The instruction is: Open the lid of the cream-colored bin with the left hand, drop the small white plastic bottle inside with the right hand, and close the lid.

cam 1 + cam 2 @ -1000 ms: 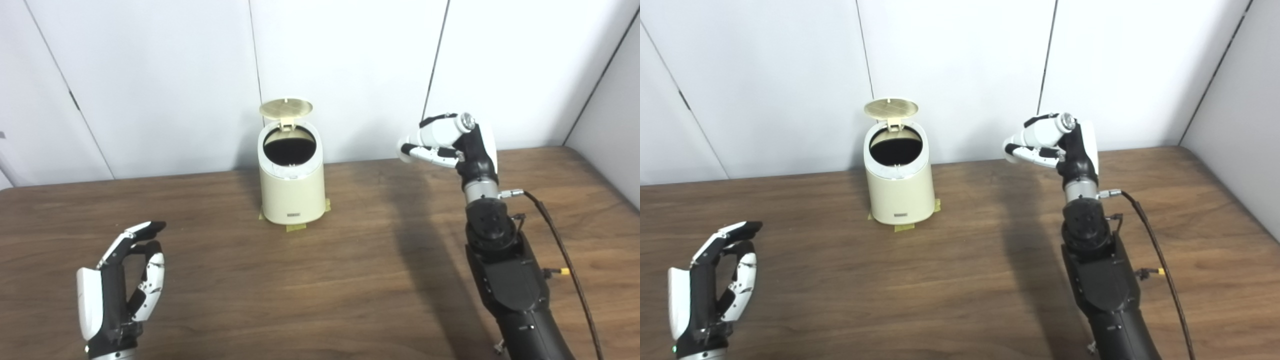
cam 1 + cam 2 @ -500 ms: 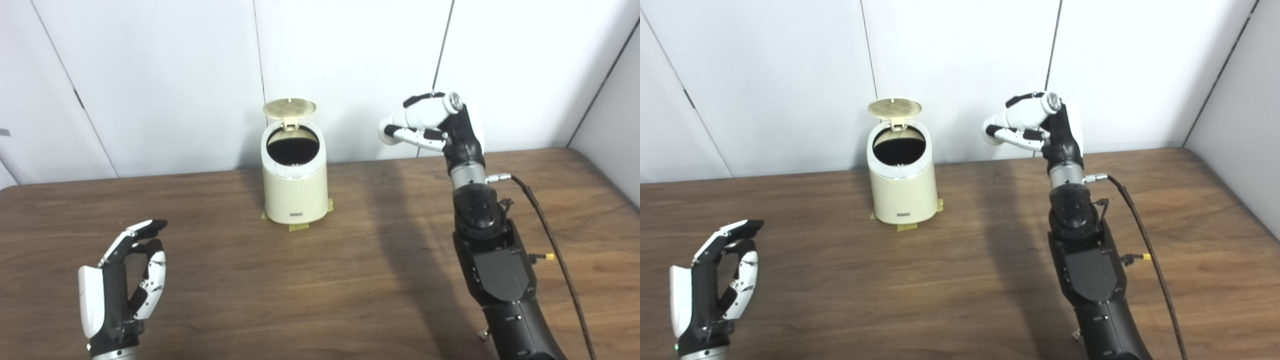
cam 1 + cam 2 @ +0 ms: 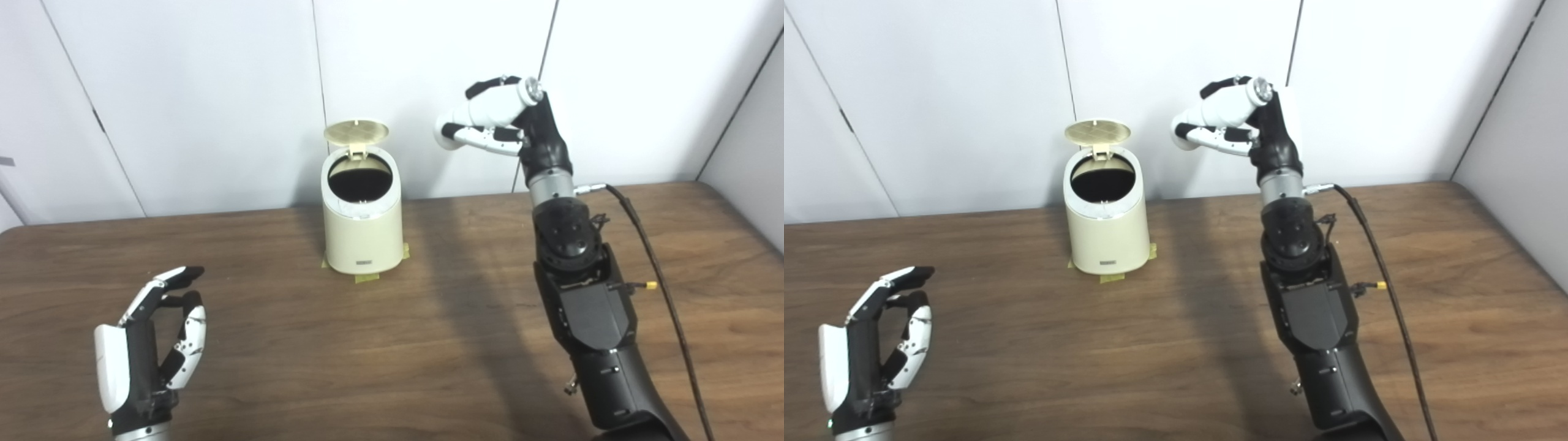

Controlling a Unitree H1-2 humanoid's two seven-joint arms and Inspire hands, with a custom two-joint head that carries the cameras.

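The cream-colored bin stands at the back middle of the table, and its round lid is tipped up behind the dark opening. My right hand is raised high, to the right of the bin and above the level of its rim. It is shut on the small white plastic bottle, which lies roughly sideways in the fingers. Down at the near left, my left hand hovers over the table, open and holding nothing, far from the bin.
Yellow tape tabs stick out at the bin's base on the brown wooden table. A black cable trails along my right forearm. White wall panels stand close behind the bin.
My right hand has risen and swung left toward the bin with the bottle in it. The left hand and the open lid have stayed put.
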